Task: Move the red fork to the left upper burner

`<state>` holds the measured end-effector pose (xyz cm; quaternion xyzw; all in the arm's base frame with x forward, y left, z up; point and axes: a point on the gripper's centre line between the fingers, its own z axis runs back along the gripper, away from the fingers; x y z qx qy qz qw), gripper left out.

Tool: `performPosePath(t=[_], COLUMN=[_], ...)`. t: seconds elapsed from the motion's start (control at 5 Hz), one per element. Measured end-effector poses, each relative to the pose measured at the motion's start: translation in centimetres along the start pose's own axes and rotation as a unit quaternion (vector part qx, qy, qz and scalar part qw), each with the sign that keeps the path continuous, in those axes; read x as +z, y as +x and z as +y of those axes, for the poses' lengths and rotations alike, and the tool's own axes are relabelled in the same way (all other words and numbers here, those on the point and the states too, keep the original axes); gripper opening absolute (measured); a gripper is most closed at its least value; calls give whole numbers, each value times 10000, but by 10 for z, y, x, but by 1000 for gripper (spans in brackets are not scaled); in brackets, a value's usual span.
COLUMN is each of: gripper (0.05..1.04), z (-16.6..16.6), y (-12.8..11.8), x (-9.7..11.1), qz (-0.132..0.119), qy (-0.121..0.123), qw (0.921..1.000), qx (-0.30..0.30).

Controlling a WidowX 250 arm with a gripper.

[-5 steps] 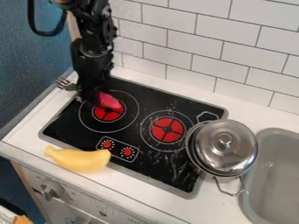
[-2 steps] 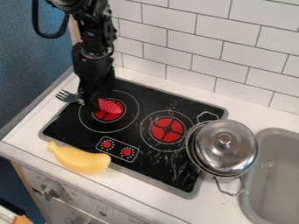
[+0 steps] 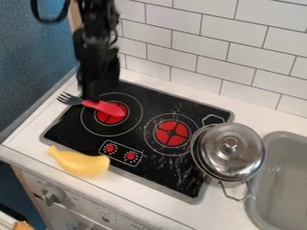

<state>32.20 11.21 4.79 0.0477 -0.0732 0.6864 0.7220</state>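
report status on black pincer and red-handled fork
Pincer close by fork. Red handle on left burner, grey tines past black cooktop's edge. Round metal pot clear of both.

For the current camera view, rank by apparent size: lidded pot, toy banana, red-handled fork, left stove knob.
1. Lidded steel pot
2. Toy banana
3. Red-handled fork
4. Left stove knob

I hold my black arm [image 3: 98, 13] nearly straight down from the top edge, left of the middle of the view. A dark cable [image 3: 35, 12] bows out in a loop beside it at the upper left. My wrist [image 3: 96, 44] is lined up under the arm, and below it my black claw [image 3: 97, 91] hangs upright, pointing down.
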Motion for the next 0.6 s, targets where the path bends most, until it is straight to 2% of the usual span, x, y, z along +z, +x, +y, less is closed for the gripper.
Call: performPosePath(t=[0.2,0.4,0.6], gripper=[1001,1001,1001], z=[4,17,30], y=[-21,-52,-94], x=[29,51,66], qz=[-609,-748,-713], qy=[169,115,-213], qw=[9950,9765,9444], qx=[-773,-2016,-3204])
